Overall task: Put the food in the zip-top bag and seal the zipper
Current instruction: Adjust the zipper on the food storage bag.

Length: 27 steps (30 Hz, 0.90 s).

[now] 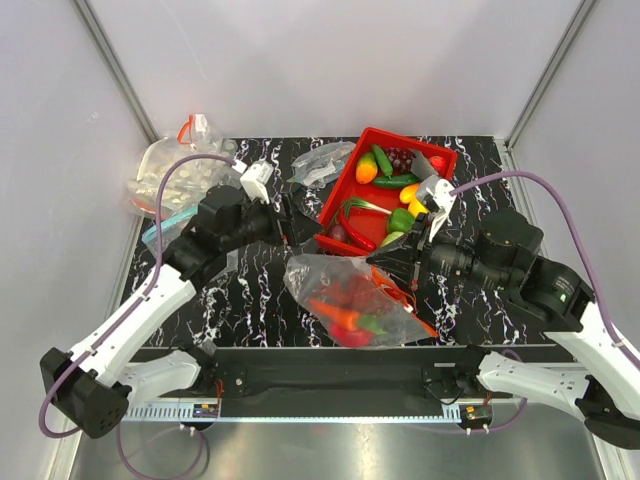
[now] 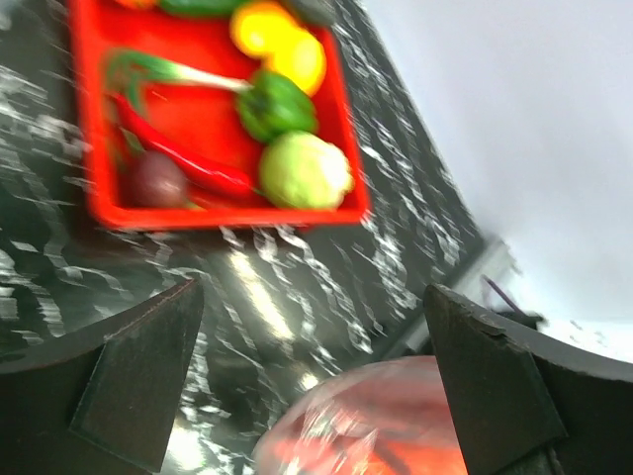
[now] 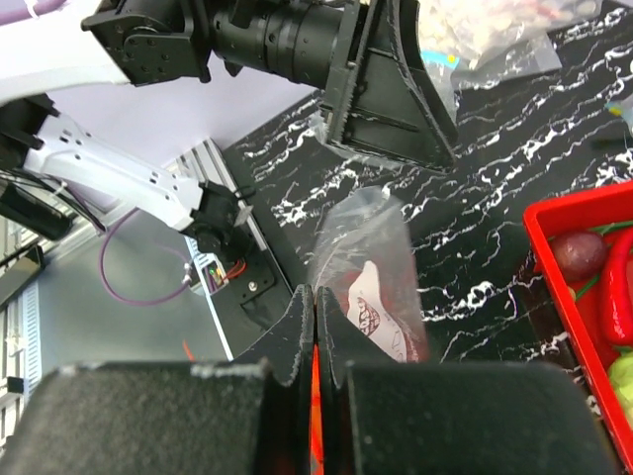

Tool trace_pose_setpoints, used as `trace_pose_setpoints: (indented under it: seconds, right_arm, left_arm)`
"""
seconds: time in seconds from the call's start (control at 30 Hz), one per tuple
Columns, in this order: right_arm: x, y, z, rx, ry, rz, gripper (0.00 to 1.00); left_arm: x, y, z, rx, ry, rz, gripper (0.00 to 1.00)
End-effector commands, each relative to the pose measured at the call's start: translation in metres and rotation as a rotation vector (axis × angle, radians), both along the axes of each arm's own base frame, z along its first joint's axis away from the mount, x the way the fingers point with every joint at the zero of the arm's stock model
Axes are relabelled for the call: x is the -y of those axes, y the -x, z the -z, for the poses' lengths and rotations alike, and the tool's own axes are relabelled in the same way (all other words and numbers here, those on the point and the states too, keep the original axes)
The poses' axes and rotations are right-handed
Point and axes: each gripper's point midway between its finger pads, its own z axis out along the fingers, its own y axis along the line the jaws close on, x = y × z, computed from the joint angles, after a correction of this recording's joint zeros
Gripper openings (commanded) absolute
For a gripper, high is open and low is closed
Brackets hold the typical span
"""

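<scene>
The clear zip-top bag (image 1: 345,300) hangs above the black marbled table in front of the red tray (image 1: 345,185). Inside it are red pieces and an orange carrot (image 1: 340,316) with a green bit. My right gripper (image 1: 375,261) is shut on the bag's red-orange zipper (image 3: 315,384) at the far end of its mouth, and the bag (image 3: 368,259) hangs beyond the jaws. My left gripper (image 1: 288,228) hovers open just left of the tray, above the bag's far left corner. In the left wrist view its fingers (image 2: 138,386) stand wide apart over the bag (image 2: 376,430). More food (image 1: 400,218) lies in the tray.
A bag of pale round pieces (image 1: 178,175) sits at the back left, with a teal-zipped bag (image 1: 165,232) beside it. Another clear bag (image 1: 325,165) lies left of the tray. Grey walls close in the table on three sides.
</scene>
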Motion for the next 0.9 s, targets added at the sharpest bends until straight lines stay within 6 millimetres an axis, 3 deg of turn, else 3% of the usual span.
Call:
trace_pose_setpoints:
  seconds: [0.0,0.3,0.5,0.87]
  right_arm:
    - [0.000,0.003,-0.015,0.056,-0.041,-0.024,0.00]
    - [0.001,0.003,-0.013,0.052,-0.036,-0.022,0.00]
    - [0.001,-0.004,-0.011,0.054,-0.030,0.014,0.00]
    - [0.000,-0.016,-0.002,0.048,-0.004,0.062,0.00]
  left_arm:
    - [0.019,0.021,-0.019,-0.022,0.136,0.133,0.99]
    - [0.004,0.047,0.009,-0.067,0.145,0.124,0.99]
    - [-0.001,0.063,0.016,-0.041,0.196,0.144,0.99]
    - [-0.045,0.044,0.015,-0.012,0.077,-0.135,0.99]
